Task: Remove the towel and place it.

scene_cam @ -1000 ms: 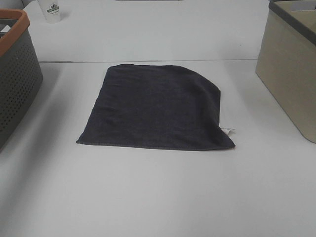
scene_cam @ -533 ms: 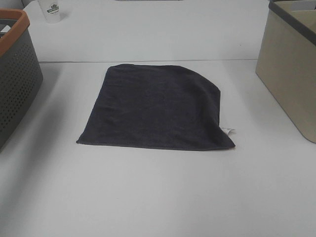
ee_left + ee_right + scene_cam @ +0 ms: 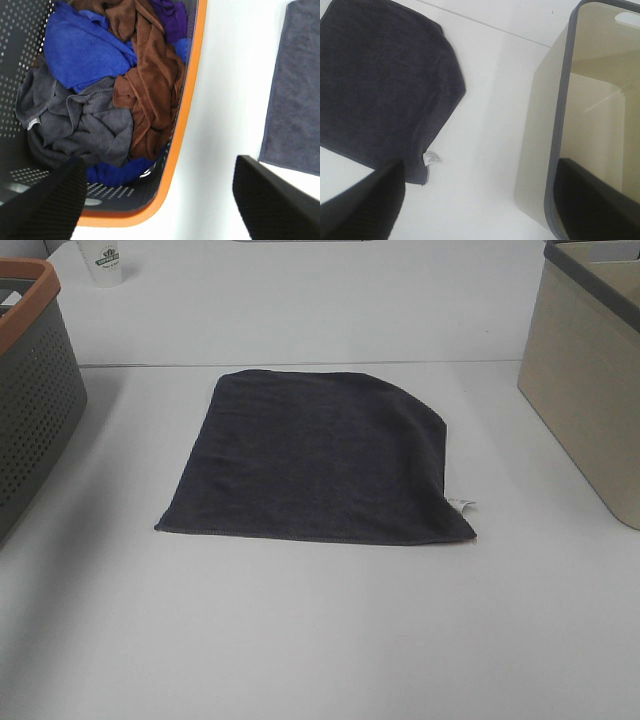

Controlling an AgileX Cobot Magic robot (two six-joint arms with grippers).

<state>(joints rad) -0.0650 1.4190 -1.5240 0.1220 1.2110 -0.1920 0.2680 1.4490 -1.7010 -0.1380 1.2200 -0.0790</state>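
The dark charcoal-grey towel lies flat on the white table, with a small white tag at its near right corner. Neither gripper shows in the exterior high view. In the left wrist view my left gripper is open and empty, hovering over the edge of the laundry basket, with the towel's edge off to one side. In the right wrist view my right gripper is open and empty, above the table between the towel with its tag and the beige bin.
A grey perforated basket with an orange rim stands at the left and holds several blue, brown, grey and purple cloths. A beige bin with a grey rim stands at the right, its inside showing bare. A paper cup stands far back left.
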